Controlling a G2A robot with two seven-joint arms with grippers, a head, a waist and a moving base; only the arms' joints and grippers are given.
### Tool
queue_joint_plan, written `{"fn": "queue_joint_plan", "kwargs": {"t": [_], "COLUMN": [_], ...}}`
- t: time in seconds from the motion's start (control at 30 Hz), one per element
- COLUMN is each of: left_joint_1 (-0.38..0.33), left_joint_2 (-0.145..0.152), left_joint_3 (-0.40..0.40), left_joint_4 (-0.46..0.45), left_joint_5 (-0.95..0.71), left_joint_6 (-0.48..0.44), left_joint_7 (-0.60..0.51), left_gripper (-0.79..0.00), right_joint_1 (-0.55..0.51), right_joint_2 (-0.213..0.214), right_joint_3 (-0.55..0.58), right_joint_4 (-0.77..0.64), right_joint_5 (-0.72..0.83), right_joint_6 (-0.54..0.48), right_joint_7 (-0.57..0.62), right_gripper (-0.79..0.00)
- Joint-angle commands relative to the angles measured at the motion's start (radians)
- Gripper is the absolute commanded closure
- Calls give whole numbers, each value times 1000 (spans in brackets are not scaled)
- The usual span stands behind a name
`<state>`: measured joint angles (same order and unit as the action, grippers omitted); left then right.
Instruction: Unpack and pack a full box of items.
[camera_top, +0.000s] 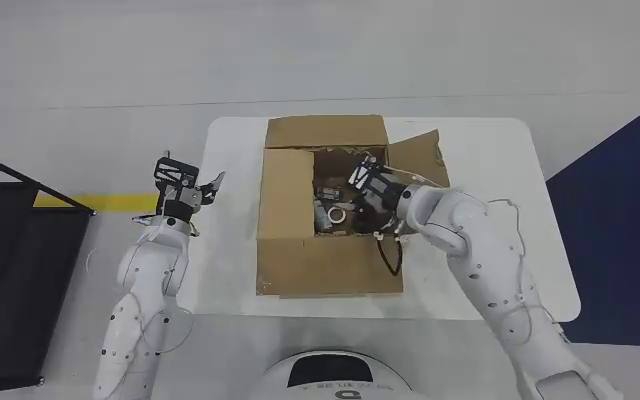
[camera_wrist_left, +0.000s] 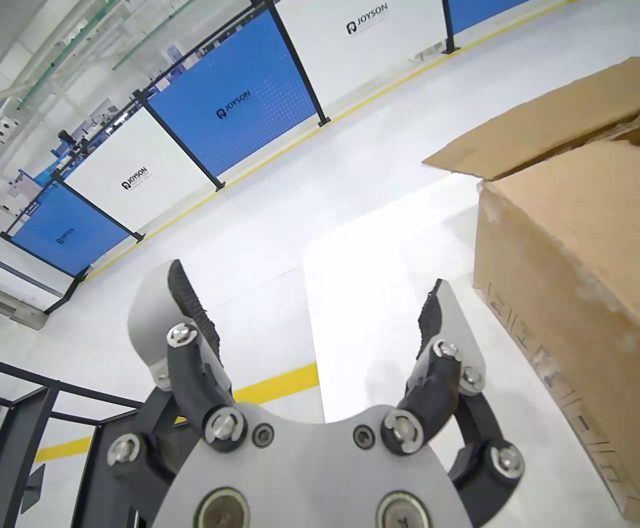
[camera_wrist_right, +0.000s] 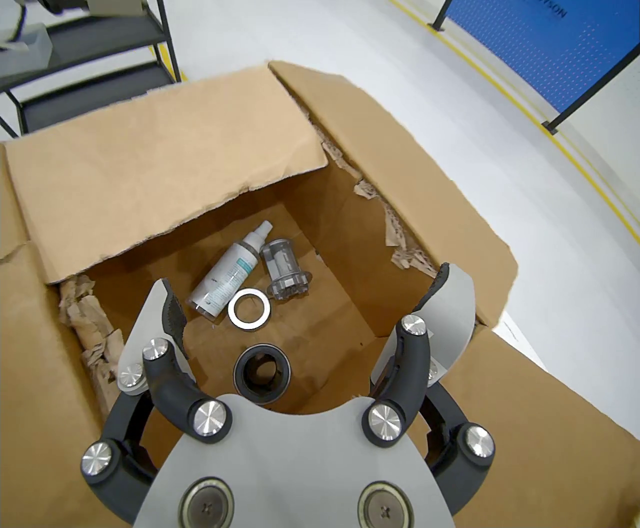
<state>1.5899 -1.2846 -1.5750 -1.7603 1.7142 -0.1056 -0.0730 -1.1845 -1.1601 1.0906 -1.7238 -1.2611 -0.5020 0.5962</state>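
1. The open cardboard box sits mid-table;
2. your right gripper hangs over its opening, jaws apart, empty;
3. your left gripper hovers beside the box, jaws apart;
4. a spray bottle and a metal ring lie inside.

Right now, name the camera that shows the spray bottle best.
The right wrist view: the spray bottle lies whole on the box floor. The top view gives small pale shapes beside the right gripper, too small to tell apart. The left wrist view faces the box's outer wall.
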Motion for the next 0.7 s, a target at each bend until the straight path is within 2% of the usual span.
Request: {"fn": "queue_joint_plan", "kwargs": {"t": [0.0,0.17,0.3,0.53,0.67], "left_joint_1": [0,0,0,0,0], "left_joint_2": [0,0,0,0,0], "left_joint_3": [0,0,0,0,0], "left_joint_4": [0,0,0,0,0], "left_joint_5": [0,0,0,0,0], "left_joint_6": [0,0,0,0,0], "left_joint_7": [0,0,0,0,0], "left_gripper": [-785,-785,-785,-785,-785], "right_joint_1": [30,98,152,196,211], "right_joint_2": [-9,-38,-65,-90,-102], "right_joint_3": [-51,-182,-259,-217,-223], "right_joint_4": [32,114,180,241,245], "right_joint_5": [-15,-84,-80,165,206], "right_joint_6": [11,36,59,61,93], "right_joint_7": [13,52,34,-162,-213], "right_gripper": [-785,-785,-785,-785,-785]}}
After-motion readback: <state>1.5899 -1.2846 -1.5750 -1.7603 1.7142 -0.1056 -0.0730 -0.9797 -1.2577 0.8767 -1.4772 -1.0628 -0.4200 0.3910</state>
